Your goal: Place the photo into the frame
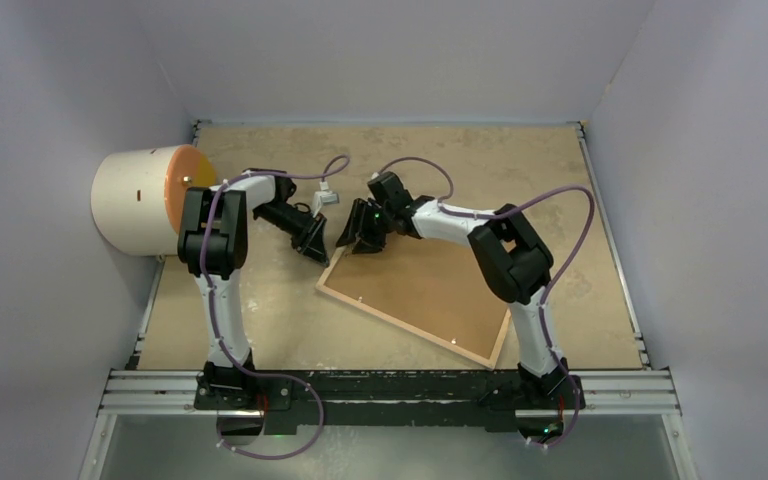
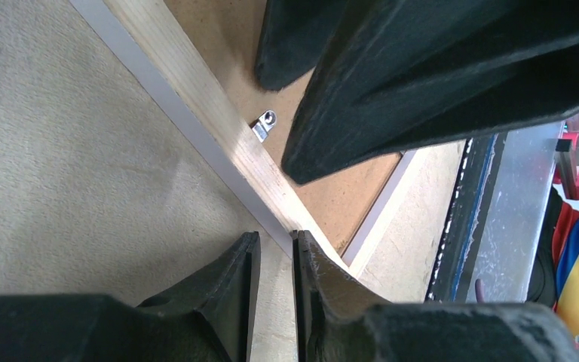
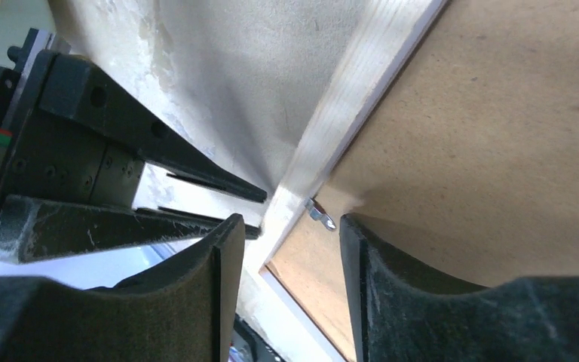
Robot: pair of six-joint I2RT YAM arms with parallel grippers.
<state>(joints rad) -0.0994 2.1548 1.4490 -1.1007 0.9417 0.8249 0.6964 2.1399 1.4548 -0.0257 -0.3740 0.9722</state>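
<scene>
My left gripper [image 2: 275, 235] is closed almost all the way, with only a narrow slot between its fingers. The light wooden rail of the frame [image 1: 400, 324] runs into that slot, so I read it as just at the frame's outer edge, right by the left corner. From the right wrist camera I can see those two thin fingertips standing apart at the rim's outer side.

My right gripper [image 3: 289, 220] stands open, its fingers well apart and straddling the same corner from the other side. One finger hangs over the brown backing board [image 1: 430, 290]; the other is out past the rail, above the surface [image 1: 520, 170]. I can't tell whether either finger touches the wood. A small metal tab [image 3: 320, 215] sits at the inner edge of the rail, between those fingers.

In the top view, the two grippers face each other tip to tip at that corner. The frame lies back up on the middle of the surface, turned diagonally, with its near corner pointing toward the right arm's base. The backing board fills it.

At the far left a cream cylinder [image 1: 135, 205] with an orange end lies on its side, just beside my left arm's elbow.
</scene>
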